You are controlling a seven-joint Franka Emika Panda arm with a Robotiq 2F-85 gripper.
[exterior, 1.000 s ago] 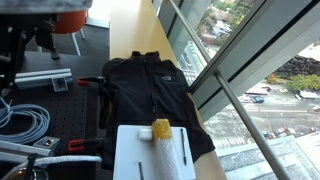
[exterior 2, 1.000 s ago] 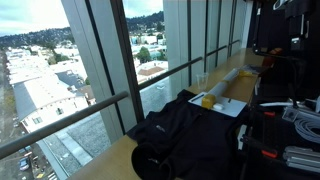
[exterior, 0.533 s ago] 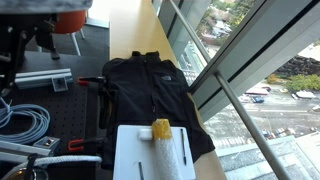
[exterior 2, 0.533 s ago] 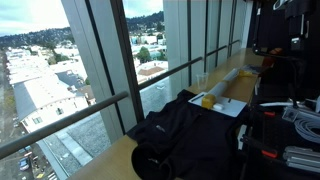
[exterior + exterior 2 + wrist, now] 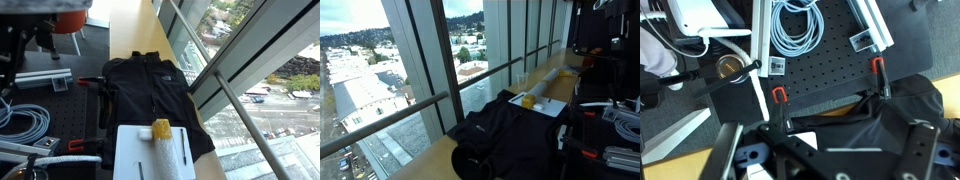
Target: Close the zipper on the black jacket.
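Observation:
The black jacket [image 5: 148, 90] lies flat on the wooden table, collar at the far end; it also shows in an exterior view [image 5: 500, 135]. The zipper [image 5: 152, 85] is a thin dark line down its front centre, barely distinct, and I cannot tell how far it is closed. In the wrist view my gripper [image 5: 830, 150] fills the bottom edge, its dark fingers spread wide and empty, high above the jacket [image 5: 875, 110]. The gripper does not show clearly in either exterior view.
A white board [image 5: 152, 155] with a yellow object [image 5: 160, 130] lies on the jacket's near end. Black clamps [image 5: 95, 82] with red tips [image 5: 780, 97] stand beside the jacket. Coiled cables [image 5: 795, 30] lie on the perforated board. Window glass [image 5: 230, 60] runs along the table's far side.

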